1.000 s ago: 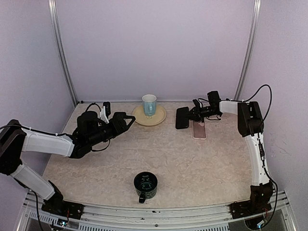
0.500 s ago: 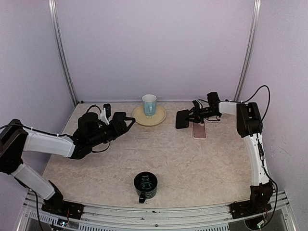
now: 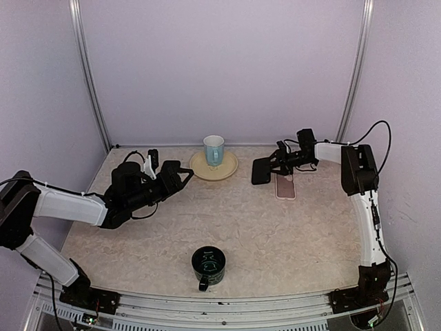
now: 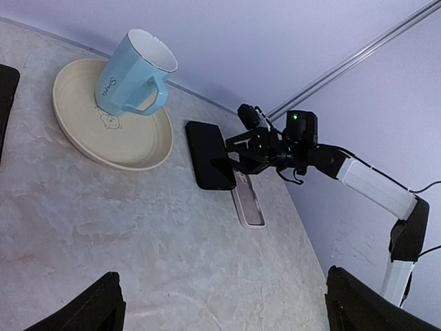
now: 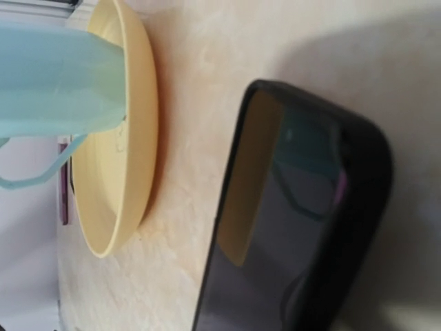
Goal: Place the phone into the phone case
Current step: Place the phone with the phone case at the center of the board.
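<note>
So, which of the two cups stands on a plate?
The light blue cup at the back, on the cream plate; the dark cup stands on the table itself.

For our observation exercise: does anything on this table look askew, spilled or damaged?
Nothing looks spilled or broken. The black phone lies on the table beside the phone case, not in it. The light blue mug stands upright on its plate. Nothing else stands out.

- a light blue mug (image 3: 213,148) is standing on a cream plate (image 3: 229,168) at the table's (image 3: 289,234) far edge.
- a dark mug (image 3: 208,265) is sitting by the near edge, handle facing it.
</note>
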Robot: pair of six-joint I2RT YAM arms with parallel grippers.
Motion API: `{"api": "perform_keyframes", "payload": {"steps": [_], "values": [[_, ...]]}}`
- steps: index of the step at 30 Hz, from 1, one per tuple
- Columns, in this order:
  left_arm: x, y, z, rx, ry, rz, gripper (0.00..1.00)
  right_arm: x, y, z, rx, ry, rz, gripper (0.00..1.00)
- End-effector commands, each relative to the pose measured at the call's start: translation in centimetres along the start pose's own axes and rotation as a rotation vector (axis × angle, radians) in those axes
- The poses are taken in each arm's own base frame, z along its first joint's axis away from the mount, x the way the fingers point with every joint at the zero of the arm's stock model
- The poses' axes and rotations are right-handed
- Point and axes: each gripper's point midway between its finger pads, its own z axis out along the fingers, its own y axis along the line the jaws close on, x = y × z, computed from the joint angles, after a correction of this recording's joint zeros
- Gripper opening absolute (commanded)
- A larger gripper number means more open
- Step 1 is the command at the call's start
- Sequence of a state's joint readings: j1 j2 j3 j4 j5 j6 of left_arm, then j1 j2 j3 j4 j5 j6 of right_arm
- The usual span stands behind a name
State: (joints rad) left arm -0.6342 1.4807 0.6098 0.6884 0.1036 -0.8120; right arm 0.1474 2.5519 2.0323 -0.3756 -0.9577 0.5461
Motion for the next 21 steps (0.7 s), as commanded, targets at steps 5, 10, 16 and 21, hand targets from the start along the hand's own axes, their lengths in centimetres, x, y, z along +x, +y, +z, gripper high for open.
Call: {"api": "perform_keyframes", "payload": {"steps": [5, 10, 16, 21], "values": [[-0.1, 0.3, -0.1, 0.007, -0.014, -0.007, 0.99, -1.4, 4.1, -3.5, 0.046, -0.073, -0.11, 0.5], [-0.4, 0.3, -0.4, 0.0, -0.024, -0.003, 0.99, -1.1, 4.1, -4.4, 0.111, -0.083, -0.133, 0.52], [-1.0, 0.9, -0.7, -0.055, -0.043, 0.012, 0.99, -0.4, 4.2, -5.8, 0.182, -0.095, -0.165, 0.56], [-3.7, 3.5, -1.4, -0.284, -0.098, 0.059, 0.99, 0.7, 4.7, -7.8, 0.267, -0.123, -0.213, 0.72]]}}
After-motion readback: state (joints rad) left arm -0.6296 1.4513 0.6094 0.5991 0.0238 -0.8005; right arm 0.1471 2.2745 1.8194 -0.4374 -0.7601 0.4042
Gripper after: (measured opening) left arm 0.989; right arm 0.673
